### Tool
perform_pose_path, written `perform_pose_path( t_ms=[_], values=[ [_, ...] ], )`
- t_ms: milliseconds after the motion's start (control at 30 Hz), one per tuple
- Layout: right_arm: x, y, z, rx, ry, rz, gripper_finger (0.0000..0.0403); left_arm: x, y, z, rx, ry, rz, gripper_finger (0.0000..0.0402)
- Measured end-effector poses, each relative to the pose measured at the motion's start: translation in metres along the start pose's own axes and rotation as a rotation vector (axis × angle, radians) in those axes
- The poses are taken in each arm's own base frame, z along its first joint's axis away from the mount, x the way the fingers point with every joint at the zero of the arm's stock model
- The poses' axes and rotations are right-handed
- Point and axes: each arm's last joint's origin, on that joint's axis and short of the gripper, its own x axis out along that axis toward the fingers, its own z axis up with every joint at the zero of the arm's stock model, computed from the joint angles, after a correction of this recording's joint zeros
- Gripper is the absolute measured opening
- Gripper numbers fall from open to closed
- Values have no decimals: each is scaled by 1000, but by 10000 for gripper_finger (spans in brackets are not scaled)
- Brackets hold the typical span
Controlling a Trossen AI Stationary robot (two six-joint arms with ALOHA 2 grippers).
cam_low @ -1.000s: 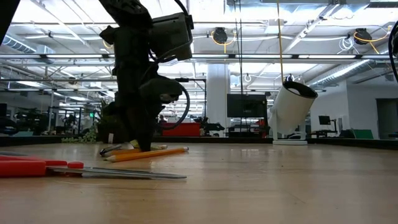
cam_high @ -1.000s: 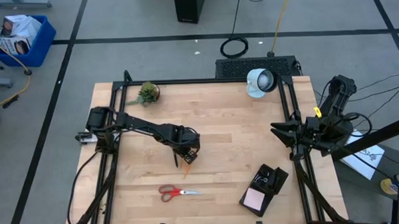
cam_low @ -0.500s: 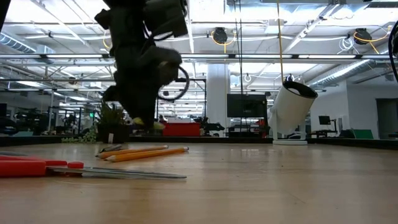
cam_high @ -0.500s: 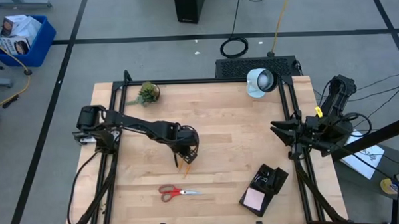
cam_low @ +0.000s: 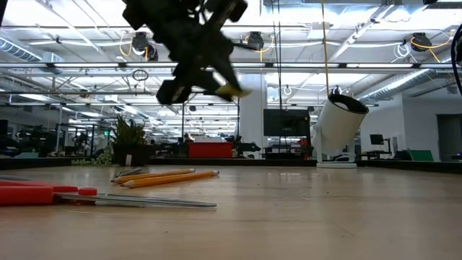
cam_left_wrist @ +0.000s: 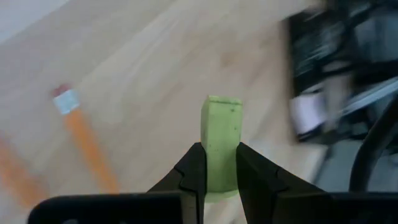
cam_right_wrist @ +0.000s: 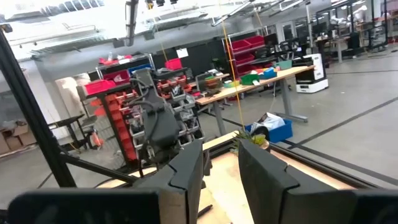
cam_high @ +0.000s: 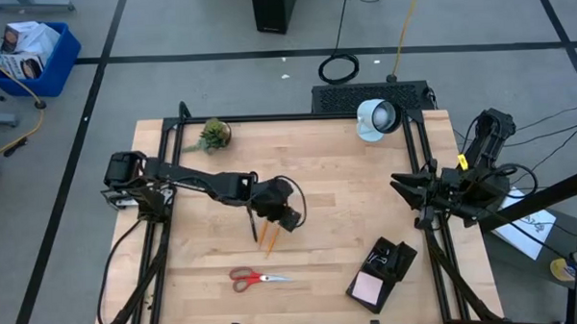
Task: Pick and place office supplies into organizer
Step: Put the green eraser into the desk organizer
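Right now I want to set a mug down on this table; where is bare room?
Free: the wood between the plant and the lamp, and the middle right, above the organizer. Crowded: the pencils under the left gripper, and the scissors near the front edge.

On the table — two pencils (cam_high: 268, 242), one pair of scissors (cam_high: 253, 277), one organizer (cam_high: 394, 257), one pink sticky-note pad (cam_high: 369, 288), one potted plant (cam_high: 213, 136), one white lamp (cam_high: 376, 119) — and, held above the table, one green block (cam_left_wrist: 220, 142).

The left claw (cam_left_wrist: 219, 174) grips a green block (cam_left_wrist: 221, 142) above the table (cam_left_wrist: 143, 87), pencil (cam_left_wrist: 87, 144) beneath.
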Motion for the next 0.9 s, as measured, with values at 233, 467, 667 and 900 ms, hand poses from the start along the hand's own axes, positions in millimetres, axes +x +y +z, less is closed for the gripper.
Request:
perform_pose_path(
  t_ms=[233,467,667,900],
  values=[
    [0,0,0,2,1,-2,93,1,-19,12,-54,-123,-203,67],
    [0,0,0,23,1,-1,93,-2,-27,18,-101,-181,-287,67],
    [1,-1,1,30,-3,-10,93,-4,-30,20,-135,-214,-327,67],
    [3,-2,1,28,-10,-30,93,12,-38,21,-172,-218,-388,67]
  ],
)
